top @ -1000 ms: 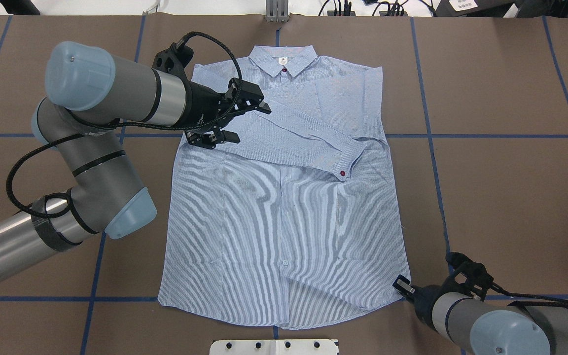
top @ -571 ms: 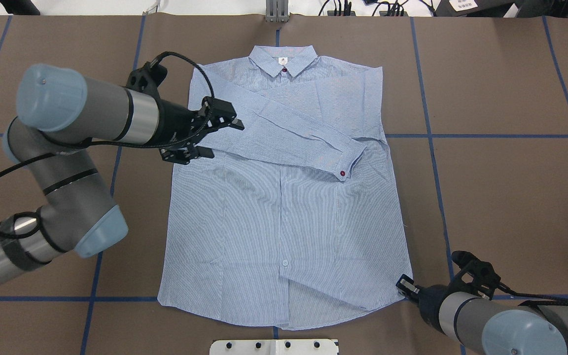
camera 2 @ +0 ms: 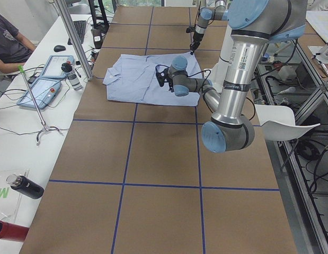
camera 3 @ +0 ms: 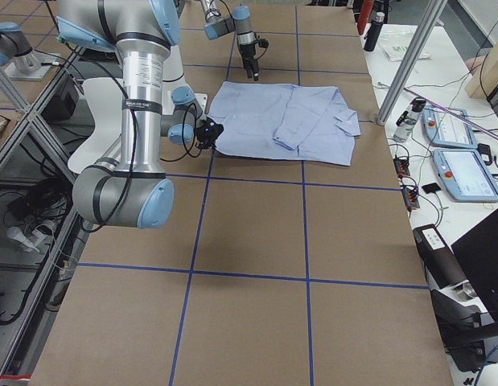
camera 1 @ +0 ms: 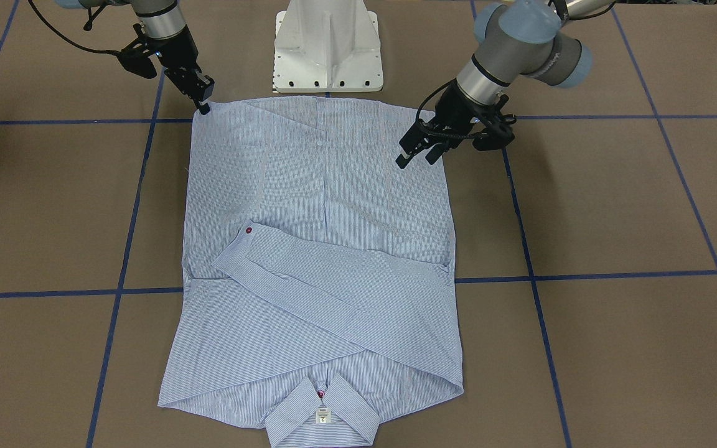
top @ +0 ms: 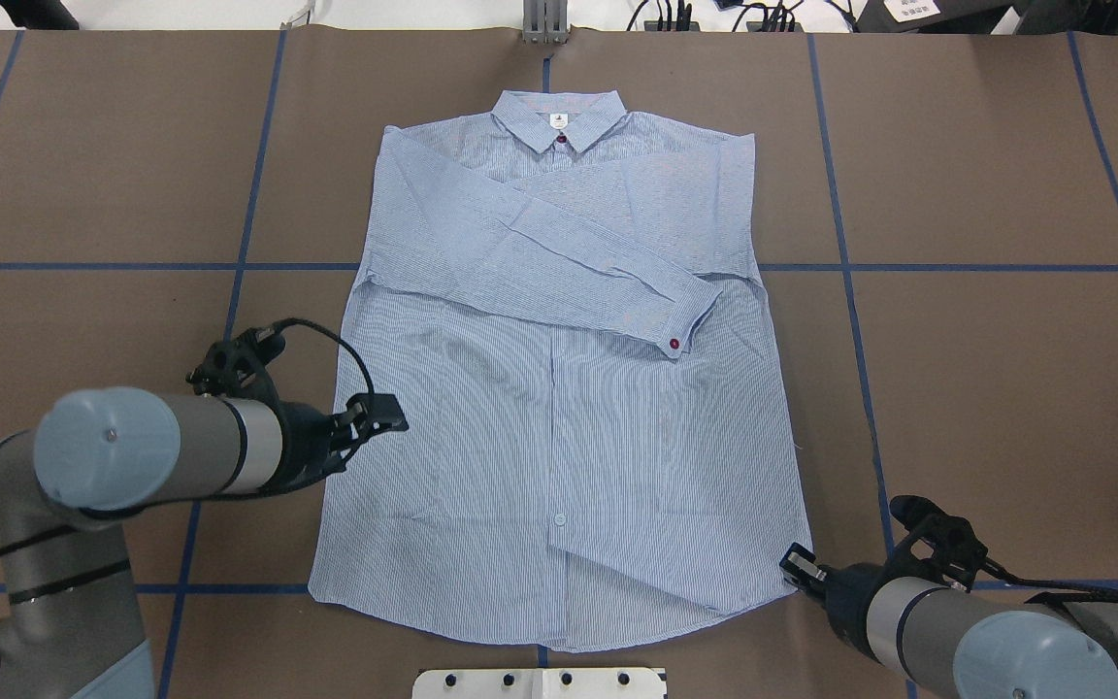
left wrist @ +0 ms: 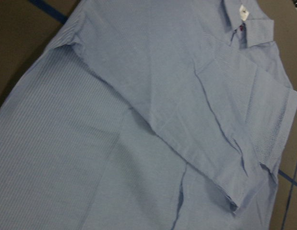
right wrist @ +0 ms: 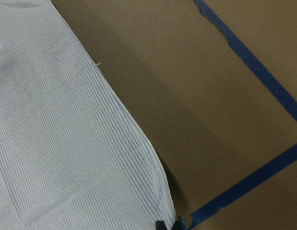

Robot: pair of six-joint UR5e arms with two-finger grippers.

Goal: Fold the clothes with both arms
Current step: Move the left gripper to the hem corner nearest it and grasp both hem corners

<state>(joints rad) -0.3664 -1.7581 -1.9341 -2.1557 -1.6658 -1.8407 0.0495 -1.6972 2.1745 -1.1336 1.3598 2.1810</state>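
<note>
A light blue and white finely striped long-sleeved shirt (camera 1: 321,205) lies flat mid-frame on the brown table (camera 1: 613,218), one sleeve folded across it. Upper right, the left black two-finger pincer (camera 1: 416,160) hovers spread over the shirt's side. Upper left, the right pincer (camera 1: 203,107) touches the hem corner, most likely pinching it.

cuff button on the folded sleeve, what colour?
Dark red. The cuff button shows best in the overhead view.

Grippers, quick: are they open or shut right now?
Left gripper: open, holding nothing.
Right gripper: shut; its tip is at the shirt hem corner.
</note>
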